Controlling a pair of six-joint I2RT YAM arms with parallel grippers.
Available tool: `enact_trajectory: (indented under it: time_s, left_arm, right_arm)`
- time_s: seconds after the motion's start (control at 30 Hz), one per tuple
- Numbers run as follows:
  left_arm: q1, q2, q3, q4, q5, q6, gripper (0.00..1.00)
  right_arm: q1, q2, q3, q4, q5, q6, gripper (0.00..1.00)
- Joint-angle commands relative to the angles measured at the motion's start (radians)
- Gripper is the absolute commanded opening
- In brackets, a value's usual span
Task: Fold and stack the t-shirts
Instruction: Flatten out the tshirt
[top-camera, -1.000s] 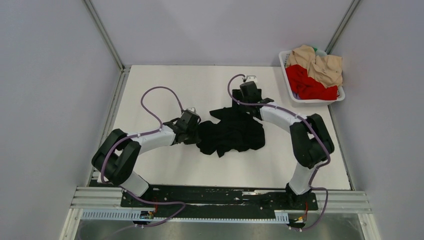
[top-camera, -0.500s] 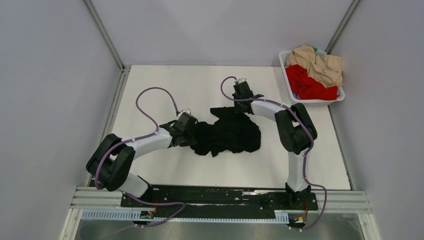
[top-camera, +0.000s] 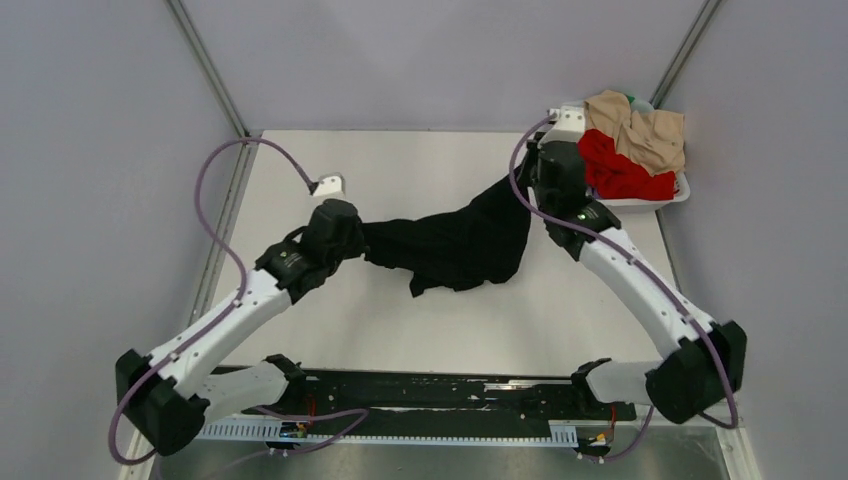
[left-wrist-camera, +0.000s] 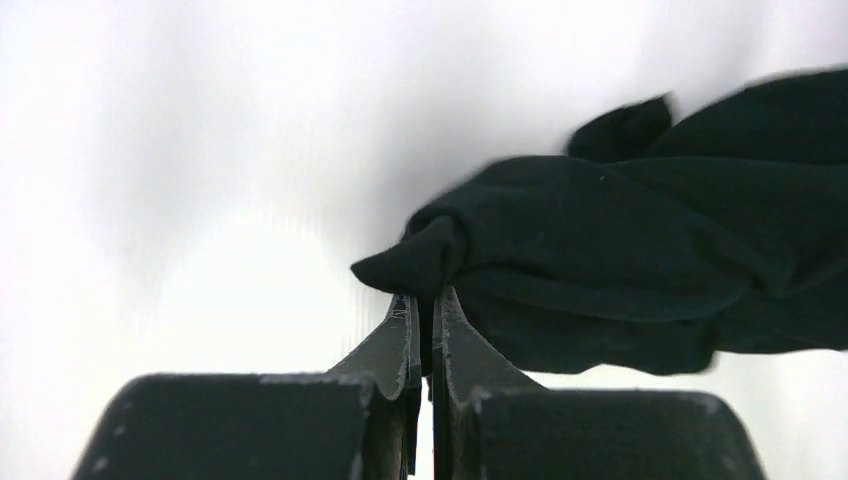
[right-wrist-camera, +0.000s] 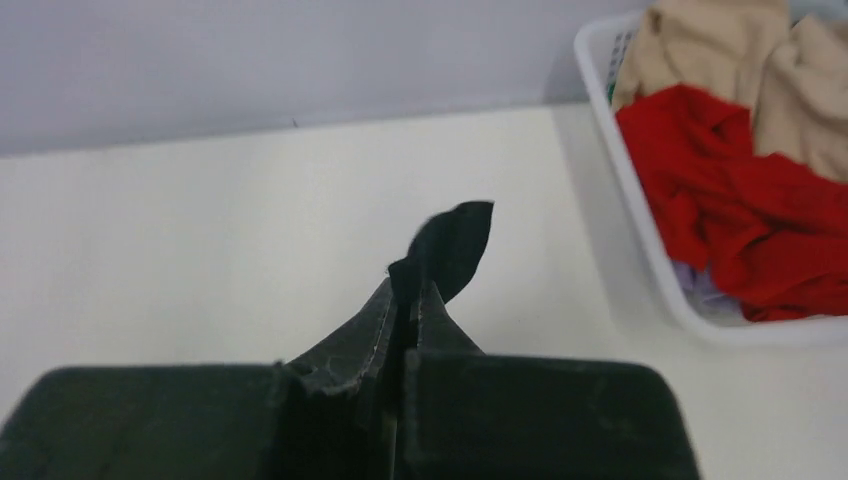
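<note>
The left gripper (top-camera: 360, 240), over the left half of the white tabletop (top-camera: 400, 330), has its jaws pressed together on a bunched corner of the large plain black cloth t-shirt (top-camera: 450, 245). In the left wrist view that pinched corner pokes up as a small rounded knot just past the left gripper's (left-wrist-camera: 425, 300) tips, and the rest of the t-shirt (left-wrist-camera: 620, 250) runs away to the right in thick rolled folds.

The shirt spans the middle of the tabletop as a crumpled band, sagging at its near edge and rising toward the far right.

There the right gripper (top-camera: 530, 185) is clamped on another edge, and a pointed flap (right-wrist-camera: 455, 240) sticks out beyond its tips (right-wrist-camera: 410, 285).

At the far right corner, a white plastic basket (top-camera: 632, 203) holds a crumpled red t-shirt (top-camera: 620, 170) and a crumpled beige t-shirt (top-camera: 640, 125).
</note>
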Motion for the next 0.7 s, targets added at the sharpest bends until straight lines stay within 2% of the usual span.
enact_trajectory:
  time_s: [0.0,0.17,0.3,0.43,0.67]
  left_arm:
    - [0.002,-0.213,0.122,-0.009,-0.148,0.092,0.0]
    - [0.003,-0.405,0.216,0.068,-0.185,0.222,0.0]
    - [0.001,-0.513,0.316,0.103,-0.154,0.283,0.0]
    - [0.002,-0.564,0.41,0.149,-0.111,0.323,0.0]
    - [0.002,-0.54,0.675,0.127,0.103,0.379,0.0]
  right_arm:
    - [-0.006,-0.22,-0.032,0.13,0.088,-0.064,0.0]
    - [-0.007,-0.427,-0.009,0.198,0.034,-0.145,0.0]
    - [-0.006,-0.526,0.074,0.171,-0.079,-0.156,0.0]
    - [-0.006,-0.583,0.187,0.106,-0.147,-0.158,0.0]
    - [-0.007,-0.647,0.388,-0.039,-0.31,-0.13,0.0]
